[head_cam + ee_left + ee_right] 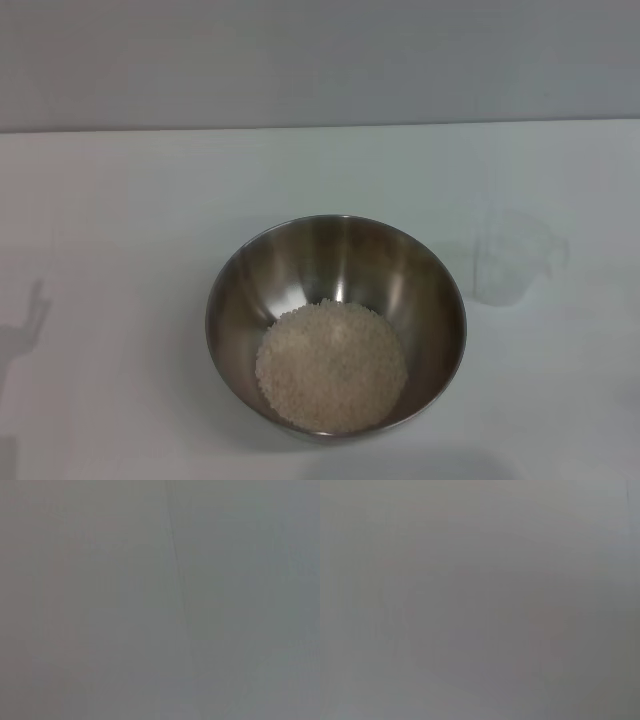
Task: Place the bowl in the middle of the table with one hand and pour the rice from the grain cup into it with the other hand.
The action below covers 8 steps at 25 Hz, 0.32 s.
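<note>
The steel bowl (335, 325) sits on the white table (120, 220), a little toward the front of its middle. A mound of off-white rice (331, 365) lies in the bowl's bottom. The clear grain cup (512, 257) stands upright on the table to the right of the bowl, apart from it, and looks empty. Neither gripper shows in the head view. Both wrist views show only a plain grey surface.
A grey wall (320, 60) runs along the table's far edge. A faint arm-like shadow (25, 330) falls on the table at the far left.
</note>
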### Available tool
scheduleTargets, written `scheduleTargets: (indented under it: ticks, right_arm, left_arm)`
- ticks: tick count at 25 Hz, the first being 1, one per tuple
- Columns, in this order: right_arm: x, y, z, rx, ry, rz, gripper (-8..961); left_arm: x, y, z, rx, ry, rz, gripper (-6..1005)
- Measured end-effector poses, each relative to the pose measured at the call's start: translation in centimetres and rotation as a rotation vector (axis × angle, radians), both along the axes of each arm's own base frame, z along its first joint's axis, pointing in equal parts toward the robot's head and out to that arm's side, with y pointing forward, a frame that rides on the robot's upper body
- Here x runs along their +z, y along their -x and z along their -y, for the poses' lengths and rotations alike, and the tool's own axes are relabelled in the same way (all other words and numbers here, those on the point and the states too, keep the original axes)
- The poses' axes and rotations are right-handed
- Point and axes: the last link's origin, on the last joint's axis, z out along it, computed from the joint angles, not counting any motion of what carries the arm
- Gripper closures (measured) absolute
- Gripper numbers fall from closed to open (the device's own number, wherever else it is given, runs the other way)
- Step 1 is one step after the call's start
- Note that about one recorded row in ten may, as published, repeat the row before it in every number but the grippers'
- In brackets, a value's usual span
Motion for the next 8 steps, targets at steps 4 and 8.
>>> scheduleTargets:
  ticks: [4, 8]
  right_arm:
    - [-0.19, 0.22, -0.10, 0.007, -0.003, -0.015, 314]
    - [-0.49, 0.49, 0.07, 0.015, -0.008, -0.038, 314]
  left_arm:
    - [0.22, 0.20, 0.04, 0.006, -0.004, -0.004, 139]
    - [0.43, 0.55, 0.22, 0.016, -0.009, -0.013, 139]
